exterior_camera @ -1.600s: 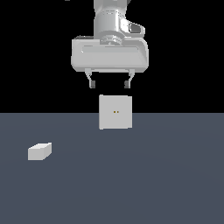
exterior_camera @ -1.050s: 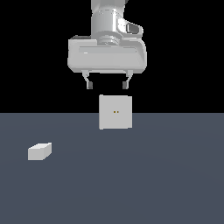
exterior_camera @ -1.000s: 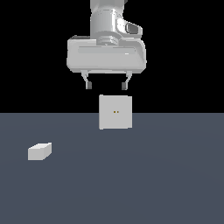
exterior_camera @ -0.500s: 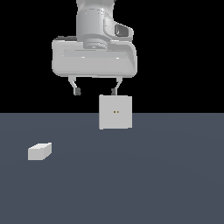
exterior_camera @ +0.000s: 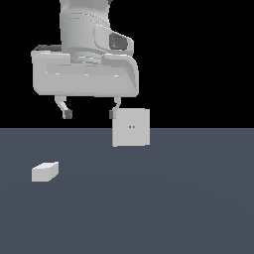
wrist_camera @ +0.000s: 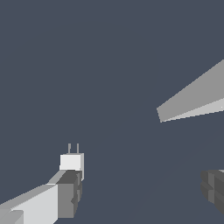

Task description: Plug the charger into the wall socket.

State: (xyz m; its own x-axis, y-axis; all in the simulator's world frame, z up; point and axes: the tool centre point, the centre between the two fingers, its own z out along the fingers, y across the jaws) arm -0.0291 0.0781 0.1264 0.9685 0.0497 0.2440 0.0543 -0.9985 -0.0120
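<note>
The charger (exterior_camera: 45, 171) is a small off-white block lying on the dark grey floor at the exterior view's left. In the wrist view the charger (wrist_camera: 72, 161) shows two thin prongs and sits just past one fingertip (wrist_camera: 69, 192). The wall socket (exterior_camera: 131, 127) is an upright white square plate with two small orange dots at its centre. In the wrist view the socket (wrist_camera: 192, 101) shows edge-on as a grey wedge. My gripper (exterior_camera: 89, 113) hangs open and empty, high above the floor, up and to the right of the charger. Its right finger overlaps the socket's left edge in the picture.
The dark grey floor (exterior_camera: 173, 198) spreads flat around both things. Behind it the background is black. Nothing else shows.
My gripper has moved toward the exterior view's left, from above the socket to its upper left, and looks larger and slightly lower. The charger and the socket have not moved.
</note>
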